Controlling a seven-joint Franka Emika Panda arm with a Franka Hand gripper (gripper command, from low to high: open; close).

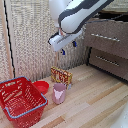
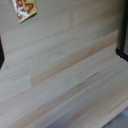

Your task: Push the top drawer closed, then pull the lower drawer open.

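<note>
The dark brown dresser stands at the exterior view's right. Its top drawer (image 1: 106,38) juts out a little past the lower drawer (image 1: 109,61), with a dark gap above it. Each has a thin silver bar handle. The lower drawer sits flush. My gripper (image 1: 69,47) hangs in the air to the exterior view's left of the top drawer, apart from it, blue-tipped fingers spread and empty. In the wrist view the gripper (image 2: 62,50) is open: dark fingers (image 2: 123,49) show only at the frame's two sides, with bare wooden floor between. Neither drawer shows there.
On the wooden floor below the gripper stand a yellow and red box (image 1: 61,76) (image 2: 25,9), a mauve cup (image 1: 59,93), a red bowl (image 1: 42,86) and a red basket (image 1: 20,101). A pale curtain (image 1: 30,40) hangs behind.
</note>
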